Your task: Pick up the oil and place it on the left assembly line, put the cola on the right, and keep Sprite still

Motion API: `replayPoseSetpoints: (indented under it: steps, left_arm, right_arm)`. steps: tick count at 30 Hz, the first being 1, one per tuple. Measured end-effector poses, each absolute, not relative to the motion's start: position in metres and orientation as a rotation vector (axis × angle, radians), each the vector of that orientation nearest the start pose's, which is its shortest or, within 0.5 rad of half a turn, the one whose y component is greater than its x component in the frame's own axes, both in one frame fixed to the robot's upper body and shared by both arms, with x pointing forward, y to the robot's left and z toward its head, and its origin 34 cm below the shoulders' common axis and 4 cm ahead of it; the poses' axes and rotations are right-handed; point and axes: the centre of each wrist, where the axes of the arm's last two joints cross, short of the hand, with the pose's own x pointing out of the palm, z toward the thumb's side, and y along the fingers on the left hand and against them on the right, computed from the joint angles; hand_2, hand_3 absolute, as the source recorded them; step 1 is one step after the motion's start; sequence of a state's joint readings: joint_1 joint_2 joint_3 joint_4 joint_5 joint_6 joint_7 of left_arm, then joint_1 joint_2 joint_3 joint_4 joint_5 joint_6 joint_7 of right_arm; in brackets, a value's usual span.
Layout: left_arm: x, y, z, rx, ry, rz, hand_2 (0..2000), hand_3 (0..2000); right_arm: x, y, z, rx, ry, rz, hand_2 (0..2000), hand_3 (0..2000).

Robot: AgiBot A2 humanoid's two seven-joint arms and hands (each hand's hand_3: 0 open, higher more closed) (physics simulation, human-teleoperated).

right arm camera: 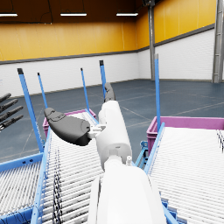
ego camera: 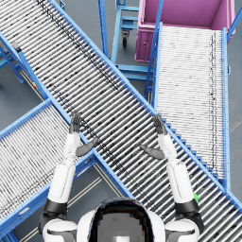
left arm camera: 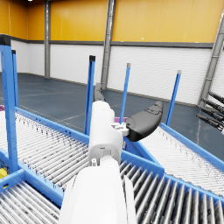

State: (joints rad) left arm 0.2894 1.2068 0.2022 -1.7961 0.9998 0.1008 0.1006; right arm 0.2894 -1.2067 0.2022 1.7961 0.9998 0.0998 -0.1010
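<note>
Dark left hand (ego camera: 77,137) and right hand (ego camera: 159,139) spread wide, fingers apart, holding nothing, poised over grey roller conveyor (ego camera: 108,94). Magenta bin (ego camera: 189,12) beyond right line: only bare inner walls showing. Out of view: oil, cola. Sprite, likely the green bit by the right forearm, partly shows.

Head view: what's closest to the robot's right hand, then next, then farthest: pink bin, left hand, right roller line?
1. Right roller line, just beside the right hand, on its right.
2. Left hand, across the middle line.
3. Pink bin, far ahead at the right line's end.
</note>
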Motion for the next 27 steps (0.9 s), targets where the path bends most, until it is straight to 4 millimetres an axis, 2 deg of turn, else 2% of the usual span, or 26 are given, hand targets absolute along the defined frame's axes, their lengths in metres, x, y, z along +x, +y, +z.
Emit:
replayPoseSetpoints:
  steps: [27]
  left_arm:
    - [0.2545,0.2007,0.2286,0.074,-0.388,-1.777,0,0]
  right_arm:
    - [0.2545,-0.2007,0.2286,-0.134,-0.376,1.971,0,0]
